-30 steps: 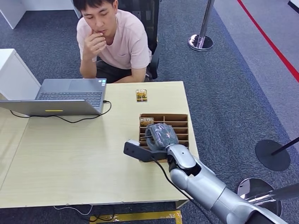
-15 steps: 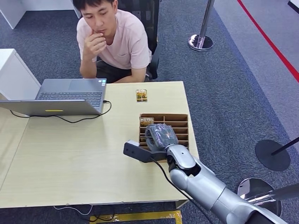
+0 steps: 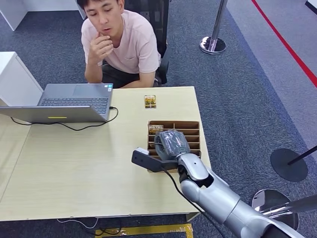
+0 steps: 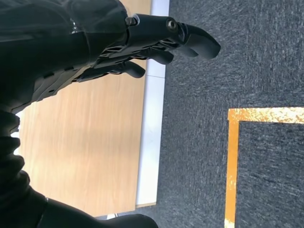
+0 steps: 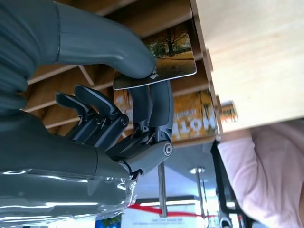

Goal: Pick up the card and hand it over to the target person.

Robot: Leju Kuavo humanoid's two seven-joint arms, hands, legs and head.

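Note:
My right hand (image 3: 171, 144) hangs over the wooden slotted card box (image 3: 191, 130) near the table's right edge. In the right wrist view the thumb and fingers of this hand (image 5: 118, 118) pinch a card with an autumn-tree picture (image 5: 174, 59) just over the box's slats (image 5: 107, 12). A second card printed HOTEL (image 5: 195, 121) stands in a slot behind it, also seen as the card at the box's left end (image 3: 155, 128). The person in a pink shirt (image 3: 125, 42) sits across the table, chin on one hand. My left hand (image 4: 107, 42) holds nothing, fingers stretched out, beside a table edge above the carpet.
One more card (image 3: 150, 101) lies flat on the light wooden table (image 3: 75, 163) in front of the person. An open laptop (image 3: 71, 101) with a black cable sits at the far left. Stanchion bases (image 3: 289, 164) stand on the carpet to the right.
My right hand has shifted very slightly to the right over the box, still at the card. The person has barely moved.

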